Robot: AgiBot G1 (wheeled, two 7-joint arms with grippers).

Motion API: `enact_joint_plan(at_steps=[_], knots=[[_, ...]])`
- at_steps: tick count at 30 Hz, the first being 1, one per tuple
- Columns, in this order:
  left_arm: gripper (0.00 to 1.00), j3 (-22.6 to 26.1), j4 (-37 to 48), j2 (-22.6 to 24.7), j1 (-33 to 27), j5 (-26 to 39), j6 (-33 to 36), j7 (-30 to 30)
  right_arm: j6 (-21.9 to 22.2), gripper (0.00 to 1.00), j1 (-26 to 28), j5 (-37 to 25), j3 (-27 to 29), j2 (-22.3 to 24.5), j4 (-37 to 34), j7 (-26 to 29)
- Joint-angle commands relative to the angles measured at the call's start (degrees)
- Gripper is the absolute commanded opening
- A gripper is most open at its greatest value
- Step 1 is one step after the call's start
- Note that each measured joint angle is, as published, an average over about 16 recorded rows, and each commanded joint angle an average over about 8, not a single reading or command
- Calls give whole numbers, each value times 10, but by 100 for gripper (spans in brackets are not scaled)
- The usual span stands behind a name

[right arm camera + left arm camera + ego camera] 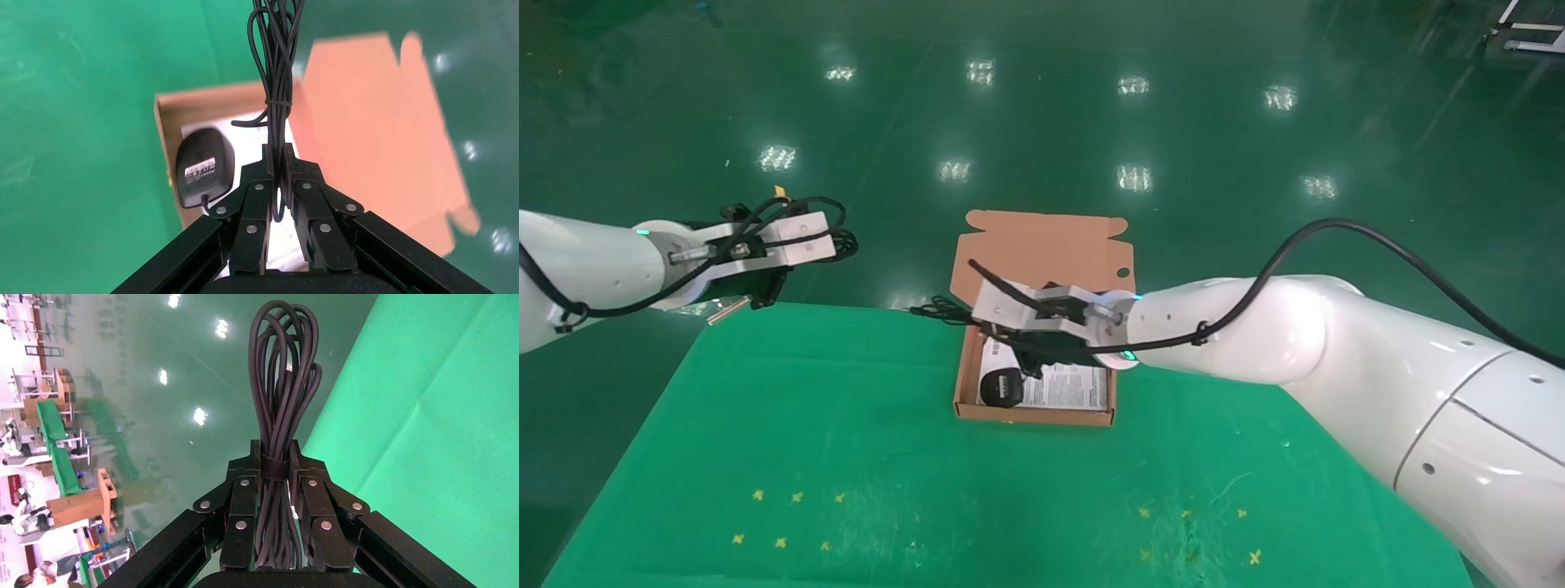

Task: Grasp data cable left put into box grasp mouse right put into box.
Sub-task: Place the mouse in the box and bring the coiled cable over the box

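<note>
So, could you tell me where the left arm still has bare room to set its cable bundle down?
Free: the green cloth left of the box, and the cloth before the box. Crowded: the box interior, holding the mouse and leaflet, with the right gripper over it gripping the mouse cord.

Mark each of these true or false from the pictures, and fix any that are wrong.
1. The left claw is clamped on the data cable. True.
2. The mouse lies on the green cloth outside the box. False: it lies in the box, underside up.
3. The box lid is shut. False: the flap stands open.
4. The right claw grips the mouse's cord above the box. True.
5. The left claw hangs over the box. False: it is off to the left, beyond the table edge.
</note>
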Motion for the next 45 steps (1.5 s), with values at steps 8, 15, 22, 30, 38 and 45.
enact_joint_plan(at_steps=[8,15,22,30,38,45], knots=[[0,0,0,0,0,0,0,0,-3,35,-4,9,-16,1,-35,38],[0,0,0,0,0,0,0,0,-6,100,-5,9,-24,1,-41,43],[0,3,1,5,4,-5,0,3,-6,100,-6,9,-26,14,-23,45],[0,11,23,32,22,-14,-25,10,-1,100,-4,-1,-32,36,-6,59],[0,23,61,77,56,-27,-112,38,4,100,16,-26,-43,94,41,87],[0,43,146,141,79,-47,-214,90,0,100,41,-65,-60,164,114,141]])
